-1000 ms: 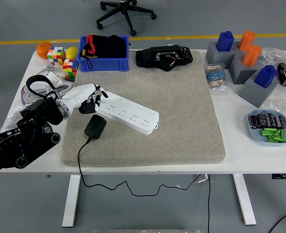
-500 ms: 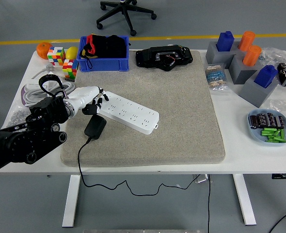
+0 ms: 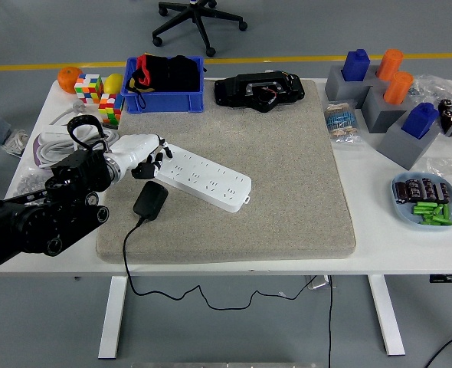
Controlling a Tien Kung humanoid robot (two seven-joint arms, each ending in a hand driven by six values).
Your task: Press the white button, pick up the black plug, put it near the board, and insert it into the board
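A white power strip (image 3: 204, 179) lies slantwise on the grey mat (image 3: 287, 153), its far-left end under my left hand. My left hand (image 3: 145, 158), white with dark fingertips, rests over that end with fingers curled downward and holds nothing. The black plug (image 3: 150, 200) lies flat on the mat just below the hand, apart from the fingers. Its black cord (image 3: 126, 253) runs off the table's front edge. The strip's white button is hidden under the hand. The right arm is out of view.
A blue bin (image 3: 165, 84) with black items stands at the back left, next to colour cubes (image 3: 109, 108) and an orange (image 3: 70, 76). A black device (image 3: 258, 90) lies at the mat's far edge. Grey blocks (image 3: 379, 100) and a tray (image 3: 427, 201) stand at the right.
My left arm has shifted forward and up the picture, carrying the hand a little farther onto the strip's end. The plug and the strip have not moved. A person's shoe shows at the left edge.
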